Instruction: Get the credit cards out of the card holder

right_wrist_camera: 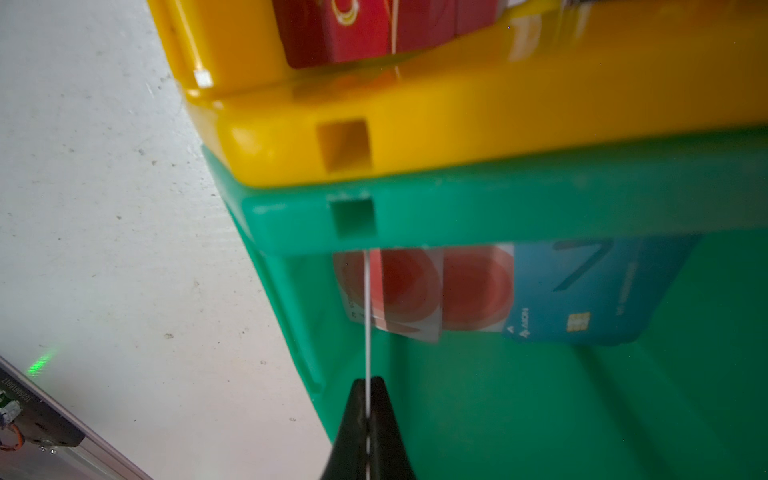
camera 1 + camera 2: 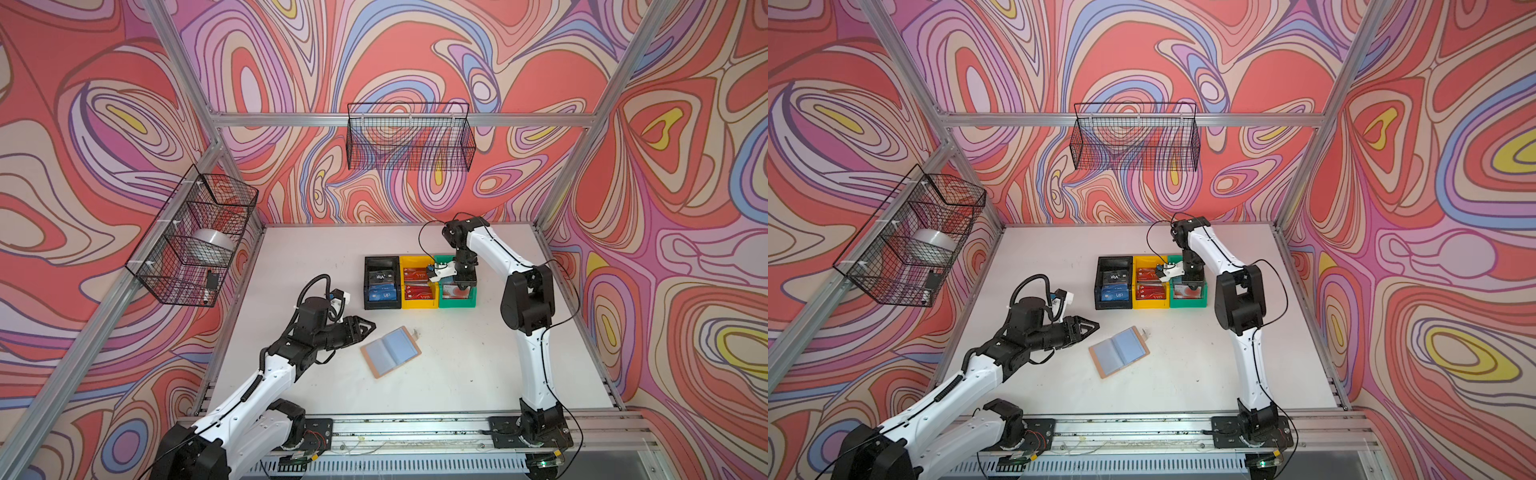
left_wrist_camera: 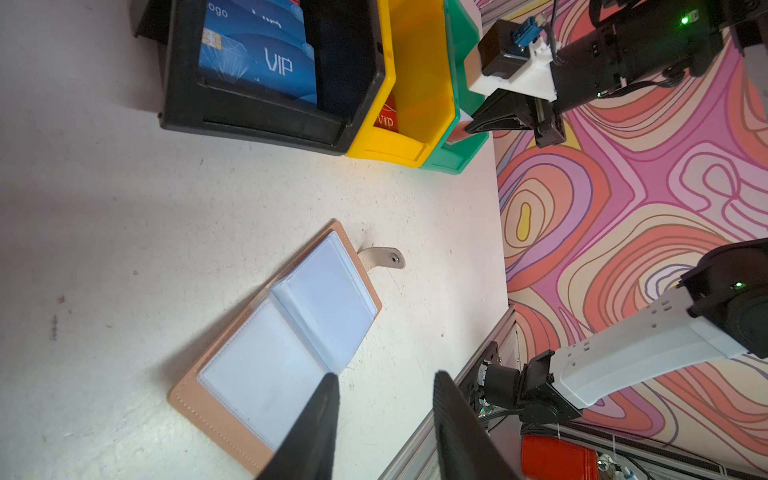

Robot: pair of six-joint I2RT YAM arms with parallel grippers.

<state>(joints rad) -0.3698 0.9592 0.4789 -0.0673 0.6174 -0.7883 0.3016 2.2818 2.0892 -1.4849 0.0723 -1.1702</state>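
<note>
The tan card holder (image 2: 390, 351) (image 2: 1119, 351) (image 3: 232, 415) lies open on the white table, its clear sleeves looking empty. My left gripper (image 2: 372, 325) (image 2: 1096, 326) (image 3: 384, 376) hovers open just left of it, nothing between its fingers. My right gripper (image 2: 462, 286) (image 2: 1192, 286) (image 1: 368, 380) points down over the green bin (image 2: 457, 304) (image 1: 498, 208), shut on a credit card (image 1: 367, 316) seen edge-on as a thin white line. Other credit cards lie in the bins: blue VIP ones (image 2: 381, 294) (image 3: 257, 62), red ones (image 2: 419, 291), pale ones with red circles (image 1: 478, 286).
A black bin (image 2: 381, 261), a yellow bin (image 2: 419, 305) and the green one stand side by side behind the holder. Wire baskets hang on the left wall (image 2: 195, 237) and the back wall (image 2: 409, 137). An aluminium rail (image 2: 415, 428) runs along the table's front.
</note>
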